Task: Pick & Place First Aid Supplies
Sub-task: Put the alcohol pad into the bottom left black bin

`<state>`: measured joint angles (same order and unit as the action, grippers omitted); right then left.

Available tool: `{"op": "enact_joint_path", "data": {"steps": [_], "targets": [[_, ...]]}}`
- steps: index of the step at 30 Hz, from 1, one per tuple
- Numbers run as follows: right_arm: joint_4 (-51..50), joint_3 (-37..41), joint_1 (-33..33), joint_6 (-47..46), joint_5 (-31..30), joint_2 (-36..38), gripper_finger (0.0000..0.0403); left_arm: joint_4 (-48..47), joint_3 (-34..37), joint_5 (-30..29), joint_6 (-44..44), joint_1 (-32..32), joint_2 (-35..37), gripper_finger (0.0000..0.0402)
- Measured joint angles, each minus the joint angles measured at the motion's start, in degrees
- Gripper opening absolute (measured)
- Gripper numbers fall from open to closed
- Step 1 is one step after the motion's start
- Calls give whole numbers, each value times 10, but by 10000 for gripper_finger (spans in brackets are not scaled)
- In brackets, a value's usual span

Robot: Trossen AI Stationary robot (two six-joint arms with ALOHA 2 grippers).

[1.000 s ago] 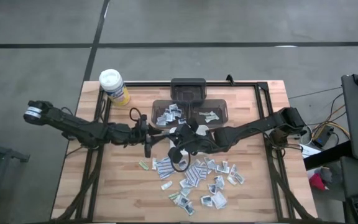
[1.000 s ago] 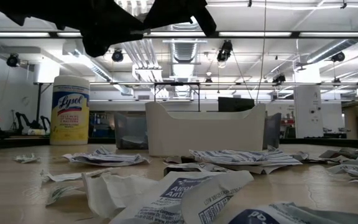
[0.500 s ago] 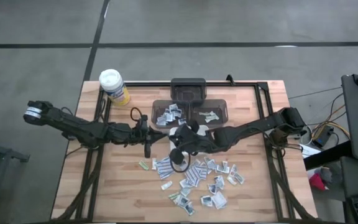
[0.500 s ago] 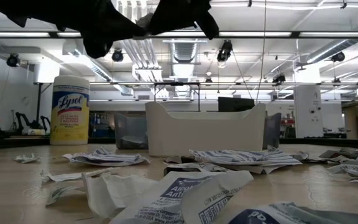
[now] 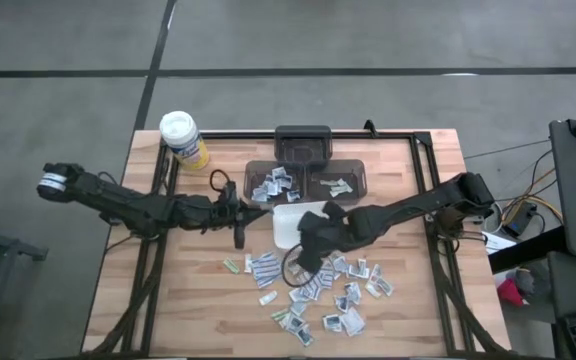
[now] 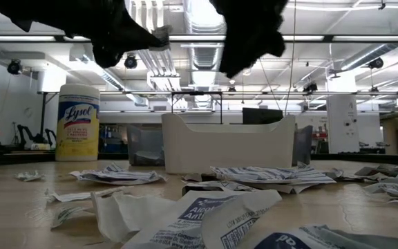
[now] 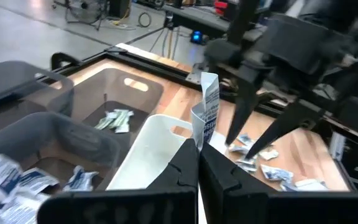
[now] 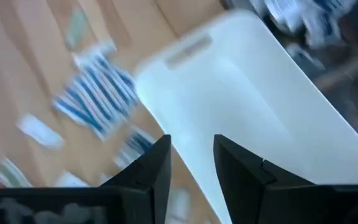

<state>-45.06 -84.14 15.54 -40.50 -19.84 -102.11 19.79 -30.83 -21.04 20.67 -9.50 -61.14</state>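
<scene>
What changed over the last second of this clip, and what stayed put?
A handover: the left gripper closed on a packet that the right gripper brought over; the right one opened and pulled back over the white tray. The left arm, clear bins, Lysol canister and loose packets stayed put.

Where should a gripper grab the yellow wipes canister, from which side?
Probably around the round body of the yellow canister, below its white lid, coming level from the middle of the table: it stands upright near the back left corner.
</scene>
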Motion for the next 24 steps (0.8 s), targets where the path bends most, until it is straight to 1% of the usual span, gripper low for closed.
{"op": "enact_joint_path", "data": {"steps": [3,6,8,11,13,15,19,24], "targets": [[-50,0,17,3,-6,12,105,-26,-3,0,19,17,0,0],[-96,0,38,5,-20,29,87,-73,-18,0,38,37,0,0],[-125,1,54,6,-41,43,74,-111,-32,0,41,50,-1,0],[-144,7,79,6,-81,68,59,-168,-61,2,41,73,-11,0],[-147,12,94,6,-101,87,52,-204,-83,8,38,89,-24,0],[-146,20,106,6,-106,108,46,-239,-106,15,33,104,-46,0],[-140,44,124,4,-118,157,37,-300,-156,58,16,141,-100,0],[-90,103,148,8,-120,241,28,-381,-228,99,-4,190,-173,0]]}}
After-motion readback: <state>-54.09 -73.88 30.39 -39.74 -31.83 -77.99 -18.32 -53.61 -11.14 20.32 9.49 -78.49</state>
